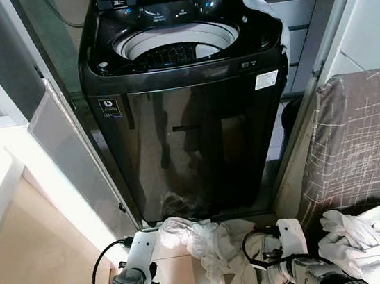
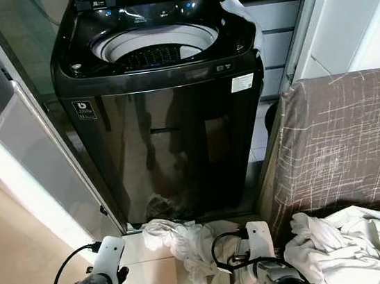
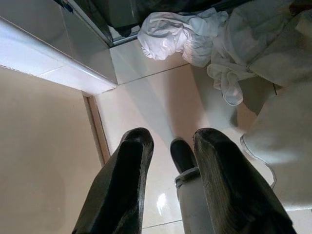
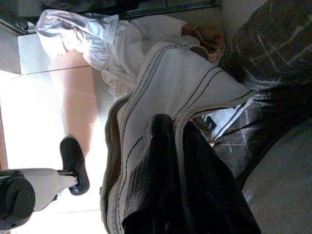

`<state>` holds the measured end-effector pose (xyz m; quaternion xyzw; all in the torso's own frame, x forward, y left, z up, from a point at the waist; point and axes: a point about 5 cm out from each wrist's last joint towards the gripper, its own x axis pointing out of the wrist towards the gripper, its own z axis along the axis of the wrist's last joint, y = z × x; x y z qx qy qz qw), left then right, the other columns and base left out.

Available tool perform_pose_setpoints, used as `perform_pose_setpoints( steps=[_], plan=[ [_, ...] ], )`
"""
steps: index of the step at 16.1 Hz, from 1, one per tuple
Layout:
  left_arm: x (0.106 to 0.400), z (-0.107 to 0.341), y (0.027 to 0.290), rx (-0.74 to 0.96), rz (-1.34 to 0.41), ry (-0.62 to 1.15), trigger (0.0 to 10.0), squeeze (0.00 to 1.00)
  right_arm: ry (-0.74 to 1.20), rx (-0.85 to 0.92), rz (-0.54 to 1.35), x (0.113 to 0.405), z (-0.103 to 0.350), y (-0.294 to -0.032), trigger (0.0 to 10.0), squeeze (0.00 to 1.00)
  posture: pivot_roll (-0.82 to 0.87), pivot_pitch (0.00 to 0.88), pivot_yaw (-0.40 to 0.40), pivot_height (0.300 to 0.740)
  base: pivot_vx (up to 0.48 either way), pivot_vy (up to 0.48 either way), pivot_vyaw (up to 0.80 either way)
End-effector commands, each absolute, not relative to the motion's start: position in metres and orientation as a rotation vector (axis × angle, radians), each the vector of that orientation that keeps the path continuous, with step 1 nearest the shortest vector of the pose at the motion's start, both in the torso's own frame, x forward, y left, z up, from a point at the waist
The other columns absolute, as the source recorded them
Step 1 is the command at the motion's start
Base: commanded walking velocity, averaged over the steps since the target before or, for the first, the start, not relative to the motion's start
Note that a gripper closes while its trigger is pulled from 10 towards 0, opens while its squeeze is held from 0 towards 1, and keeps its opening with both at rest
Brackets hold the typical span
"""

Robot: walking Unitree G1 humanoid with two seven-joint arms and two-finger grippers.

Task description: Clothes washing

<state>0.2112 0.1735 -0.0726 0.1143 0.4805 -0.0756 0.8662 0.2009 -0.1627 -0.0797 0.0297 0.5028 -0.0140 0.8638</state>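
Nearest, right gripper (image 4: 168, 146) clamps cream garment (image 4: 161, 92) below washing machine (image 1: 190, 114); its drum opening (image 1: 176, 44) lies up ahead. Left gripper (image 3: 170, 146) hangs spread, empty.

Both head views look forward and down at the washing machine (image 1: 188, 100). Each wrist camera looks closely down at the floor (image 3: 146, 92); all share the white clothes (image 1: 200, 242).

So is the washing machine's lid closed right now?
No, the washing machine has its lid raised at the back, and the open drum shows from above.
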Motion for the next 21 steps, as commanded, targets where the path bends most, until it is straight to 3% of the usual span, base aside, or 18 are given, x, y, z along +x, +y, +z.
perform_pose_setpoints(
  steps=[1,17,21],
  plan=[
    [0.208,-0.074,0.174,0.252,-0.163,1.012,10.0,0.00,1.038,0.057,-0.030,0.204,-0.078,-0.165,10.0,0.00,-0.05,0.000,0.004,0.740,0.000,0.000,0.00],
    [0.205,-0.076,0.172,0.249,-0.154,1.026,10.0,0.00,1.040,0.030,-0.009,0.204,-0.078,-0.164,10.0,0.00,-0.04,0.000,0.001,0.740,0.000,0.000,0.00],
    [0.204,-0.077,0.171,0.253,-0.158,1.027,10.0,0.00,1.044,0.030,0.009,0.205,-0.078,-0.149,10.0,0.00,-0.04,0.000,0.001,0.740,0.000,0.000,0.00]
  ],
)
